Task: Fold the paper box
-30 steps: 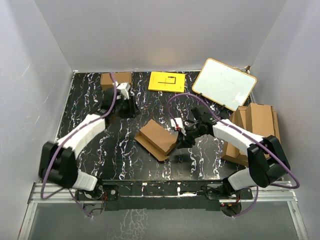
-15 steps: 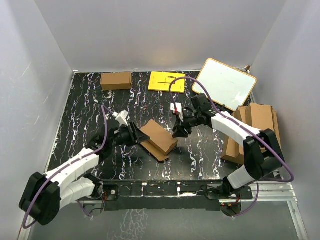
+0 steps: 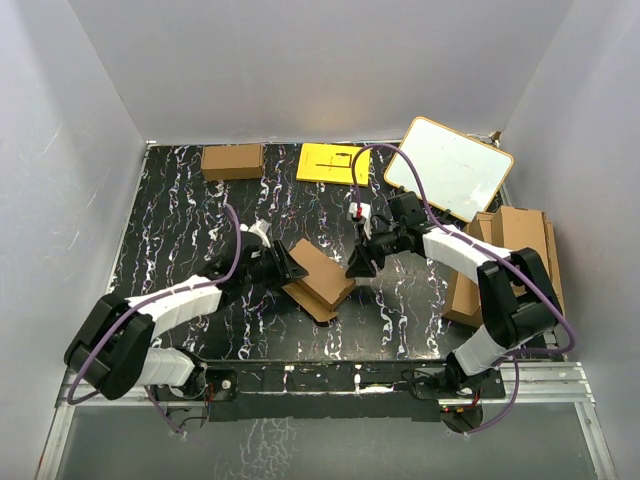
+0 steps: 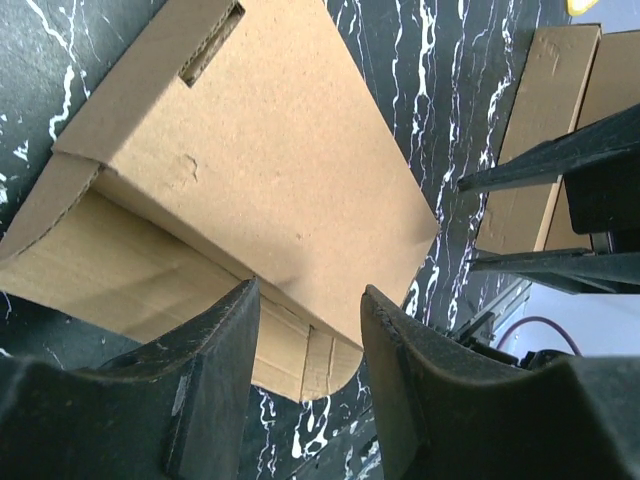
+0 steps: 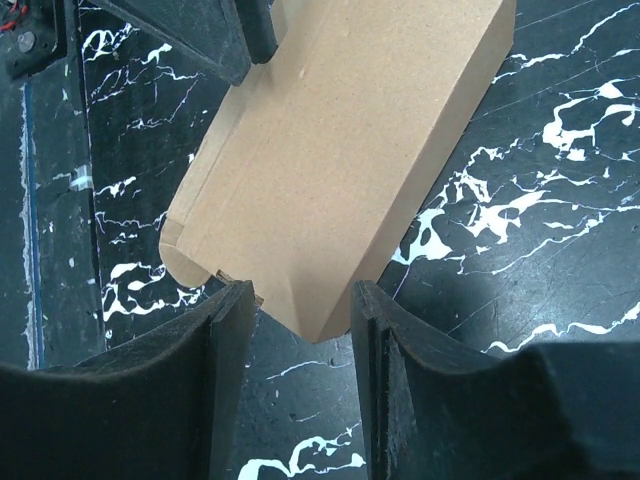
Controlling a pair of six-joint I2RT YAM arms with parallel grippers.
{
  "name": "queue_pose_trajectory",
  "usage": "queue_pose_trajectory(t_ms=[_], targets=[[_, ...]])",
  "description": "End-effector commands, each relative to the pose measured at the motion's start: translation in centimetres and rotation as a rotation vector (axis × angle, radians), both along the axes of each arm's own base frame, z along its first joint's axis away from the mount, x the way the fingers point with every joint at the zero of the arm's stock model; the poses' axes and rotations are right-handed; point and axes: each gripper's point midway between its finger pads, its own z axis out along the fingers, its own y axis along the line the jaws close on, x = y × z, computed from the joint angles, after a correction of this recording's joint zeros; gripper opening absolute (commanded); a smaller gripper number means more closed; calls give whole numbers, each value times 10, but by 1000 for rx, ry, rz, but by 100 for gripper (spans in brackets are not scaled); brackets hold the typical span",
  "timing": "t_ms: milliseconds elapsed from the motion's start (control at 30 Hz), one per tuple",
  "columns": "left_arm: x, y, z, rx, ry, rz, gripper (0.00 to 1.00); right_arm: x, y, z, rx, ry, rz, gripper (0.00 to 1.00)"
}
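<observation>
The paper box (image 3: 318,278) is a brown cardboard carton lying partly folded on the black marbled table, with a flap sticking out at its near end. It fills the left wrist view (image 4: 260,170) and the right wrist view (image 5: 350,150). My left gripper (image 3: 288,268) is open at the box's left side, its jaws (image 4: 308,300) on either side of the box's lower edge. My right gripper (image 3: 356,266) is open at the box's right side; a box corner points into its gap (image 5: 300,300). Neither gripper grips the box.
A smaller brown carton (image 3: 232,160) lies at the back left. A yellow sheet (image 3: 333,163) lies at the back middle, with a whiteboard (image 3: 449,168) to its right. A pile of larger cardboard sheets (image 3: 505,255) lies along the right edge.
My left arm has swung from the back left down to the box's left side. My right gripper has stayed at the box's right edge while its arm shifted back. The box has barely moved.
</observation>
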Motion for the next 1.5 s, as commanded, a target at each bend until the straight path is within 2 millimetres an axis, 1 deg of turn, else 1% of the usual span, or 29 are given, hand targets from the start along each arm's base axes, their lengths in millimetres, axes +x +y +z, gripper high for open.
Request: queue_pose_trajectory(t_ms=[0, 100, 200, 300, 433, 567, 667, 733, 833, 900, 933, 1000, 1067, 1167, 1200, 1233, 1267, 1333, 1400, 1467], targets=[[13, -2, 9, 30, -49, 6, 43, 12, 4, 4, 30, -26, -19, 48], [15, -2, 2, 61, -35, 1, 43, 12, 2, -2, 17, -11, -28, 47], [19, -3, -2, 90, -32, -15, 42, 9, 2, -5, 13, 1, -23, 46], [23, -2, -9, 128, -23, -23, 41, 6, 2, -6, 16, 9, -11, 45], [36, -2, -7, 156, -42, -36, 40, -2, 3, -6, 29, 25, 22, 42], [49, -4, 0, 173, -69, -62, 40, -5, 3, 0, 39, 5, 45, 42], [51, -5, 6, 185, -98, -91, 41, -6, 1, 3, 38, -24, 57, 43], [48, -2, 12, 190, -122, -113, 42, -5, 0, 6, 32, -52, 59, 44], [37, 4, 22, 201, -160, -152, 43, 0, -4, 11, 3, -118, 59, 46], [25, 7, 32, 190, -215, -195, 43, -2, -7, 17, 1, -173, 80, 47], [18, 5, 40, 164, -251, -229, 43, -5, -7, 20, 9, -206, 106, 47], [0, 4, 45, 127, -312, -286, 43, -13, -8, 26, 31, -269, 162, 48], [-15, -2, 60, 92, -436, -343, 47, -22, -8, 29, 58, -332, 232, 50], [-36, -12, 70, 72, -619, -417, 48, -38, -9, 31, 111, -474, 365, 53], [-42, -15, 74, 64, -686, -433, 49, -42, -9, 32, 127, -535, 406, 57], [-52, -20, 75, 60, -749, -464, 51, -44, -8, 33, 138, -594, 437, 61], [-58, -22, 78, 60, -814, -477, 54, -45, -8, 34, 144, -643, 461, 66], [-71, -28, 81, 50, -947, -513, 55, -43, -6, 39, 145, -741, 500, 74], [-81, -30, 80, 46, -1047, -540, 57, -39, -2, 43, 141, -796, 518, 76], [-89, -33, 73, 64, -1109, -574, 57, -37, 2, 41, 135, -807, 528, 75]])
